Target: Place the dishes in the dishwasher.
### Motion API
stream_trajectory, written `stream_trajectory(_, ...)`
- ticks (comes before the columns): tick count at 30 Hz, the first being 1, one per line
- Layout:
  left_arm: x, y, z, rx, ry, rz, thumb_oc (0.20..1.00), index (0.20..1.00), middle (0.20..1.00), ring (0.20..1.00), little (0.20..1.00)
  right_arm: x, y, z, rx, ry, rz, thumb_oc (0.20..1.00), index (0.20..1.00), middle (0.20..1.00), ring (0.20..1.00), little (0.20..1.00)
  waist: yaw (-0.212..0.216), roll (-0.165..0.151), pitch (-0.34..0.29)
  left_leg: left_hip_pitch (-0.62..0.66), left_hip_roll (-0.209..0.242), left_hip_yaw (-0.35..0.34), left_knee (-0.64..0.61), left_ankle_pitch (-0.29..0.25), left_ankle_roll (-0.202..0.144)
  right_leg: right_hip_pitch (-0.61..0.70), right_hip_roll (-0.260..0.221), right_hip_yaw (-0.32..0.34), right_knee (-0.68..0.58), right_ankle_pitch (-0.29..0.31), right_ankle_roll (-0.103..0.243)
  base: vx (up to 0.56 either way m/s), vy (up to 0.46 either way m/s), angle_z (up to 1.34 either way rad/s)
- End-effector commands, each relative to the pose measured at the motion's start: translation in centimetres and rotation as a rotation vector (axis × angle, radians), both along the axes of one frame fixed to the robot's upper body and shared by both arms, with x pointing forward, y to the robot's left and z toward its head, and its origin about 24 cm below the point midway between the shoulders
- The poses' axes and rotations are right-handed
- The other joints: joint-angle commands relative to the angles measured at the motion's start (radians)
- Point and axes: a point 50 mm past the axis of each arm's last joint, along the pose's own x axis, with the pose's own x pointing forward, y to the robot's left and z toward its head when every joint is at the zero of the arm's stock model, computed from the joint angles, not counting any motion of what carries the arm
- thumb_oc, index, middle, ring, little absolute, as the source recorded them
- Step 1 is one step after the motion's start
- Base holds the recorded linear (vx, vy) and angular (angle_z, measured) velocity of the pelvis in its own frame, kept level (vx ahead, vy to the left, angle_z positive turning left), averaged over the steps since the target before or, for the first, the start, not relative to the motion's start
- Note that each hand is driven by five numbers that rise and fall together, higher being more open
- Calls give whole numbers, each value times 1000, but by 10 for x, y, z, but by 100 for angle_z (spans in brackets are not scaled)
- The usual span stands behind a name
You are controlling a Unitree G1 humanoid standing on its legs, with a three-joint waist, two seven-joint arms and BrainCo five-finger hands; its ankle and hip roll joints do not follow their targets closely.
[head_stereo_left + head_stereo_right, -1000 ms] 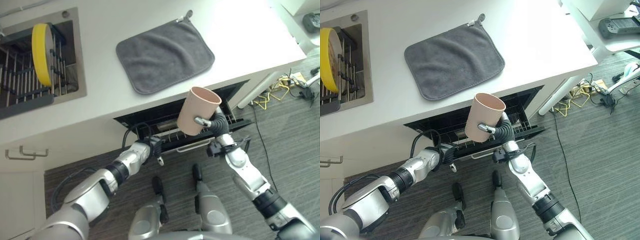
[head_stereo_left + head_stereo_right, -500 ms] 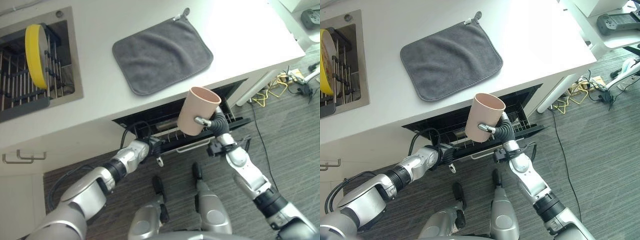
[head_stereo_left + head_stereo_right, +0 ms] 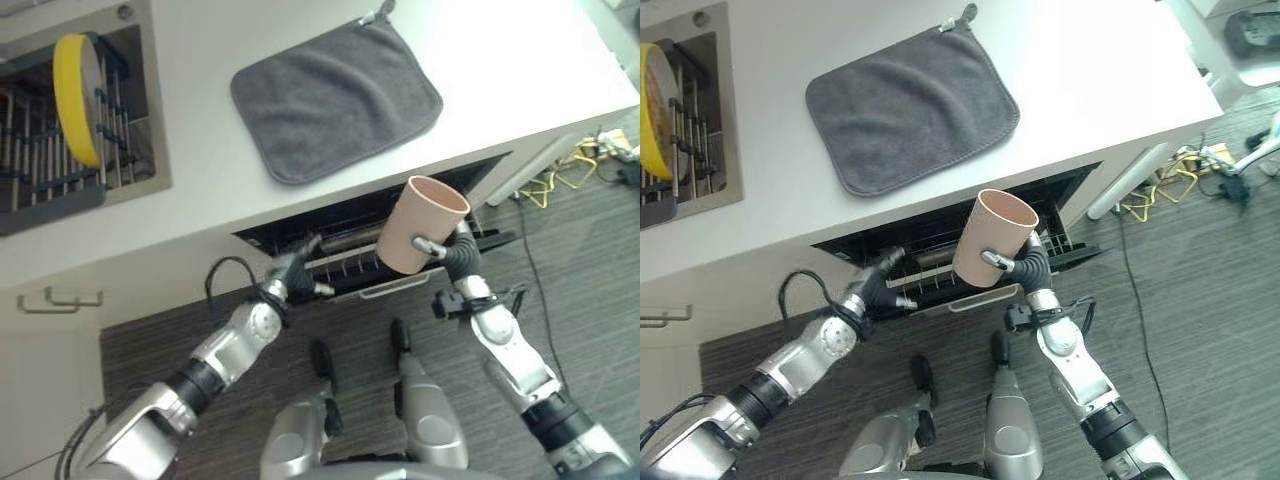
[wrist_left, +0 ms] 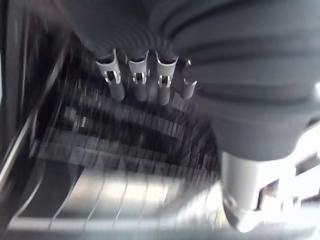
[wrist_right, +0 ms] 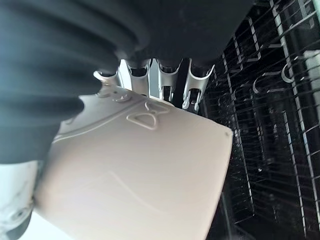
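Grey striped carpet runs under you, and a white countertop cuts across above it with the dishwasher tucked underneath. Closest to you is your right hand, fingers wrapped around a pink cup; you can see them curled over its side in the right wrist view. You've got the cup up in the air, mouth tilted upward, right in front of the dishwasher's opening and just over the pulled-out wire rack.

Your left hand is at the left part of that same rack's front edge, fingers stretched out fairly straight and holding nothing, with the dark tines showing past them in the left wrist view. You can't tell whether the fingertips actually touch the wire.

So the rack sticks only a little way out from under the counter edge, and the counter overhang sits right above it, close behind the cup.

Farther back on the countertop there's a grey drying mat lying flat. Off to the far left is a sink with a dish rack inside, and a yellow plate stands on edge in it. Way off right on the floor you've got a tangle of yellow cables beside a white table leg.
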Motion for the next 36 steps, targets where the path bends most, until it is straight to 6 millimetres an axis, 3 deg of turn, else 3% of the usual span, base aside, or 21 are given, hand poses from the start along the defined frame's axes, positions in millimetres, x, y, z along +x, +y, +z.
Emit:
stream_trajectory(1, 7, -9, 11, -77, -95, -20, 1000, 1000, 1000, 1000, 1000, -7, 8, 41, 50, -214, 48, 200, 200, 200, 200, 200, 0, -3, -29, -71, 36, -41, 119, -27, -22, -29, -17, -88, 170, -125, -13, 0, 0, 0)
stream_trajectory(5, 3, -11, 32, -105, -209, -37, 1000, 1000, 1000, 1000, 1000, -6, 11, 42, 55, -217, 53, 200, 200, 200, 200, 200, 9, -5, -18, -85, 36, -44, 118, -23, -21, -44, -17, -94, 178, -127, -15, -27, 13, 0)
stream_trajectory(9, 0, -10, 37, -77, -239, -42, 1000, 1000, 1000, 1000, 1000, -6, 12, 44, 57, -216, 67, 200, 200, 200, 200, 200, 13, -8, -17, -91, 37, -44, 113, -20, -22, -53, -15, -95, 182, -129, -15, -24, 15, 4)
stream_trajectory(17, 1, -18, 24, 19, -61, -155, 1000, 1000, 1000, 1000, 1000, -5, 12, 43, 44, -200, 90, 200, 200, 200, 200, 200, -1, -3, -37, -59, 39, -41, 95, -18, -21, -31, -9, -87, 174, -132, -15, 13, 27, 1)
stream_trajectory(23, -6, -33, -6, 160, 213, -323, 1000, 1000, 1000, 1000, 1000, -3, 10, 41, 43, -184, 102, 200, 200, 200, 200, 200, -12, -3, -35, -52, 44, -34, 107, -23, -19, -27, -13, -86, 184, -130, -9, 3, 5, 0)
stream_trajectory(29, -7, -40, -19, 241, 300, -368, 1000, 1000, 1000, 1000, 1000, -1, 13, 40, 52, -187, 105, 200, 200, 200, 200, 200, -12, -11, -29, -51, 49, -30, 107, -24, -19, -23, -13, -84, 178, -127, -6, -5, -23, -2)
stream_trajectory(36, -7, -38, -36, 281, 366, -332, 1000, 1000, 1000, 1000, 1000, -2, 12, 33, 53, -164, 107, 200, 200, 200, 200, 200, -16, -14, -66, -21, 55, -31, 65, -11, -27, 10, -11, -86, 132, -116, -2, 11, 3, 1)
